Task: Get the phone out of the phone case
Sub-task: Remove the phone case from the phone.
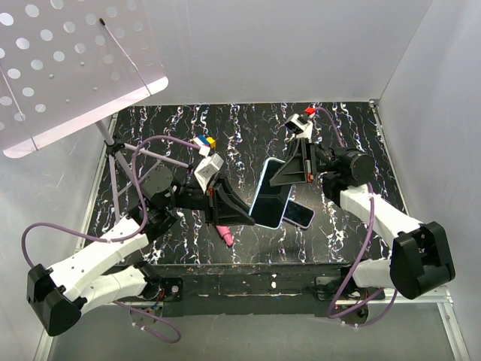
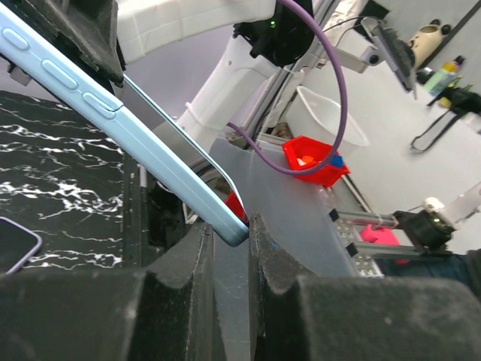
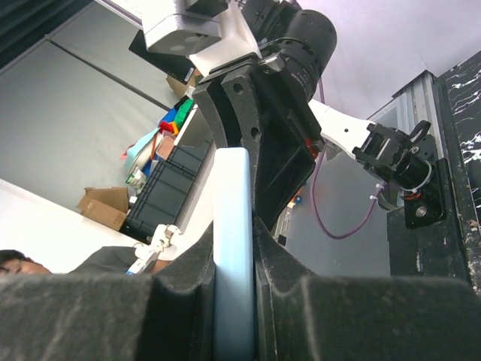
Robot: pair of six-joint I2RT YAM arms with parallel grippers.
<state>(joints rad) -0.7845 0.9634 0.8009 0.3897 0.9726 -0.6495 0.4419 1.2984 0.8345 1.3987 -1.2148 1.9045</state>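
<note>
A light-blue phone case (image 1: 272,194) with a dark face showing inside its rim is held tilted above the black marbled table (image 1: 346,150), between both grippers. My left gripper (image 1: 252,218) is shut on its lower corner; in the left wrist view the case (image 2: 113,120) runs down to the fingertips (image 2: 231,233). My right gripper (image 1: 282,180) is shut on the case's upper right edge; in the right wrist view the case edge (image 3: 233,226) stands pinched between the pads (image 3: 234,248). A second dark, lavender-rimmed phone (image 1: 302,215) lies flat on the table under the case.
A pink object (image 1: 224,234) lies near the table's front edge, under the left gripper. A small multicoloured cube (image 1: 204,141) sits left of centre. A white perforated board (image 1: 60,68) on a thin stand (image 1: 113,162) overhangs the back left. White walls enclose the table.
</note>
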